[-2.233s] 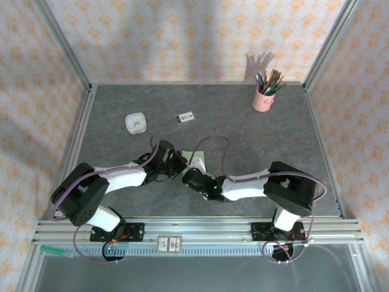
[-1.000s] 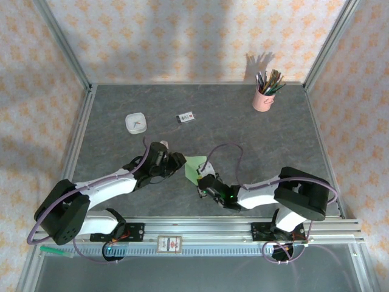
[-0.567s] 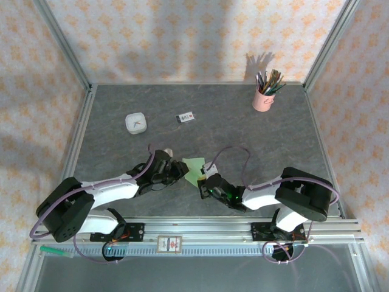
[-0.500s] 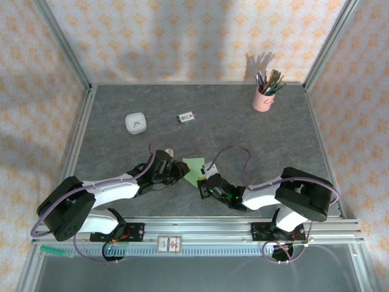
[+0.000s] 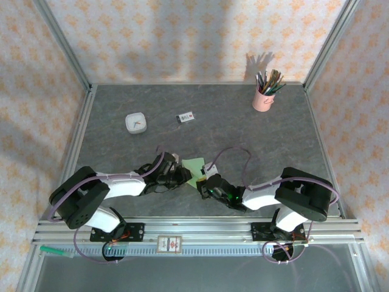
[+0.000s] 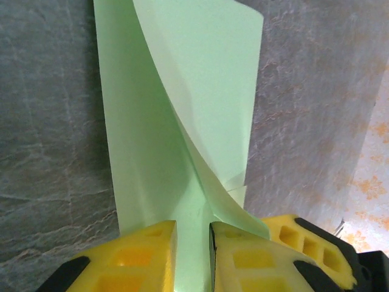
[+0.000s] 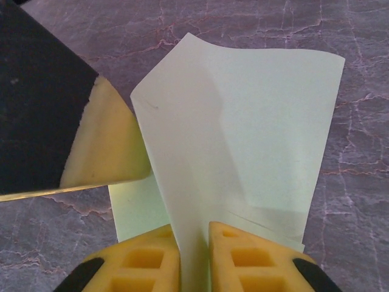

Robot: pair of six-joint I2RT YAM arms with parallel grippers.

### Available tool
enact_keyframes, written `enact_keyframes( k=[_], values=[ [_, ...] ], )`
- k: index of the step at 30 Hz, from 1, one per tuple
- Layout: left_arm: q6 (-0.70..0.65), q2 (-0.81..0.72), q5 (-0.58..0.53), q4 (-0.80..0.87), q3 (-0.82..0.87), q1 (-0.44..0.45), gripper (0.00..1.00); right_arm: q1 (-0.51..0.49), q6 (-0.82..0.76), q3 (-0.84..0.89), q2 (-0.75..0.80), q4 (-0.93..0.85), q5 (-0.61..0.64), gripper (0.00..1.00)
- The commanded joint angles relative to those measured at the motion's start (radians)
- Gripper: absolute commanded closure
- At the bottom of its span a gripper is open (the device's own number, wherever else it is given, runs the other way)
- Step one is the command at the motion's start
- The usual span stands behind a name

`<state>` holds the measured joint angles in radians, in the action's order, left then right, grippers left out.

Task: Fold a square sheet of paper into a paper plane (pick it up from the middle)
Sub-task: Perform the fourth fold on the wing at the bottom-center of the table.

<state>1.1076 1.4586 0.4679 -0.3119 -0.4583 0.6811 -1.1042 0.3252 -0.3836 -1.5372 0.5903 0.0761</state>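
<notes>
The pale green square sheet of paper [image 5: 194, 165] lies partly folded on the grey table, near the front and between my two grippers. In the left wrist view the paper [image 6: 200, 91] shows a long crease and a raised, curling flap. My left gripper [image 6: 192, 255] straddles its near end, jaws a narrow gap apart, with paper in the gap. The right gripper [image 7: 194, 258] stands the same way, a raised fold of the paper [image 7: 267, 121] running between its slightly parted fingers. From above, the left gripper [image 5: 182, 176] and the right gripper [image 5: 203, 182] almost meet.
At the back right stands a pink pencil cup [image 5: 264, 97]. A small white dish [image 5: 135, 123] and a small printed card [image 5: 185, 117] lie at the back left. Aluminium rails [image 5: 79, 140] edge the table. The left gripper's finger [image 7: 91, 140] crowds the right wrist view.
My left gripper has slid nearer and to the right along the paper, its jaws now wider apart. The right gripper's jaws have closed a little. The paper has barely shifted.
</notes>
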Motion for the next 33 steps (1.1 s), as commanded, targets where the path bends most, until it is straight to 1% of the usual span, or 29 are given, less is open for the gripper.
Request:
enact_keyframes(
  k=[1, 5, 12, 17, 24, 28, 33],
  values=[
    [-0.027, 0.021, 0.009, -0.049, -0.01, 0.011, 0.78, 0.005, 0.006, -0.023, 0.002, -0.033, -0.01, 0.81],
    [-0.029, 0.04, 0.008, -0.065, -0.003, 0.012, 0.78, 0.005, -0.001, -0.049, 0.008, -0.073, -0.021, 0.79],
    [-0.033, 0.057, 0.003, -0.073, 0.005, 0.012, 0.79, 0.006, -0.009, -0.079, 0.028, -0.149, -0.016, 0.77],
    [-0.027, 0.058, -0.004, -0.077, 0.013, 0.012, 0.8, 0.007, 0.014, -0.089, 0.02, -0.173, -0.012, 0.81],
    [0.004, 0.042, -0.02, -0.102, 0.042, 0.017, 0.8, 0.008, 0.085, -0.061, -0.008, -0.097, -0.04, 0.9],
    [0.021, 0.028, -0.034, -0.12, 0.059, 0.021, 0.8, 0.016, 0.118, -0.036, -0.01, -0.042, -0.066, 0.92],
    [0.033, 0.025, -0.037, -0.144, 0.078, 0.024, 0.8, 0.022, 0.154, -0.008, -0.002, -0.008, -0.078, 0.92]
  ],
)
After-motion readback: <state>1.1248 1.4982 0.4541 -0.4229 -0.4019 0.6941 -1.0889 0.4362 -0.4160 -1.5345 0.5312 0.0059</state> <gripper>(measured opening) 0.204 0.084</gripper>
